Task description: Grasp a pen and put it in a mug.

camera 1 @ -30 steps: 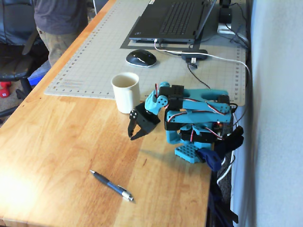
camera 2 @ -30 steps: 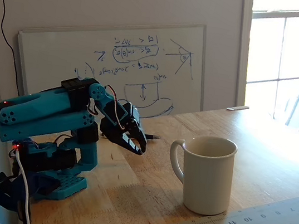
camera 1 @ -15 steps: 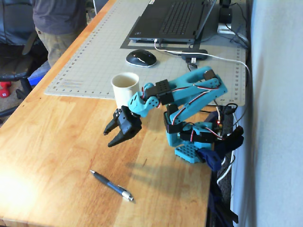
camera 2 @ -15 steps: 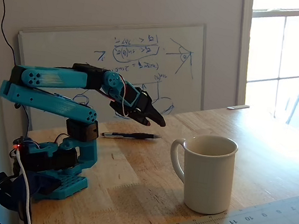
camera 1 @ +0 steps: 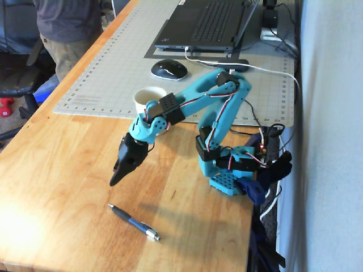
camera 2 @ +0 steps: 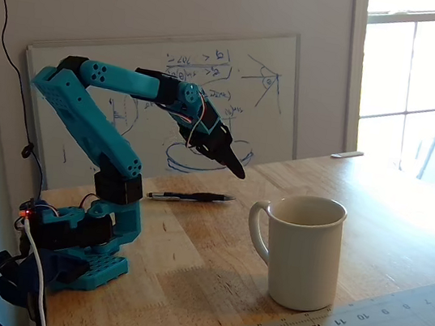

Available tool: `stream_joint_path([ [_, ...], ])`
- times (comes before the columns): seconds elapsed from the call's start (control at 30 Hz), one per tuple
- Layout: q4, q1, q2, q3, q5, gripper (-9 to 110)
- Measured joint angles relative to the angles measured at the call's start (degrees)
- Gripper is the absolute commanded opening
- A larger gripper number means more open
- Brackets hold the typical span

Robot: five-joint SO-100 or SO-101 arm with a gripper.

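Observation:
A blue pen (camera 1: 134,222) with a silver tip lies flat on the wooden table near its front edge; in the other fixed view the pen (camera 2: 190,197) lies behind the arm. A white mug (camera 1: 148,100) stands upright at the cutting mat's edge, partly hidden by the arm; it shows large and empty in the other fixed view (camera 2: 301,249). My gripper (camera 1: 116,179) has black fingers, points down and hangs shut and empty above the table, a little behind the pen. It also shows in the other fixed view (camera 2: 237,172), above the pen.
A grey cutting mat (camera 1: 113,68) holds a laptop (camera 1: 210,25) and a black mouse (camera 1: 168,69). The arm's blue base (camera 1: 227,170) is clamped at the table's right edge with cables. A person (camera 1: 65,28) stands at the far left. A whiteboard (camera 2: 212,88) leans on the wall.

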Motion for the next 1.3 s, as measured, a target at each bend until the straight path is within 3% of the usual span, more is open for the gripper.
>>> stream_joint_path([
  [0.17, 0.0, -1.4, -8.2, -4.4, 6.9, 24],
  [0.4, 0.0, -1.5, -14.9, -4.8, 8.6, 24],
  [0.77, -0.2, -7.8, -17.8, -4.9, 8.6, 24],
  [1.3, -0.6, -10.2, -22.5, -11.6, 17.8, 24],
])
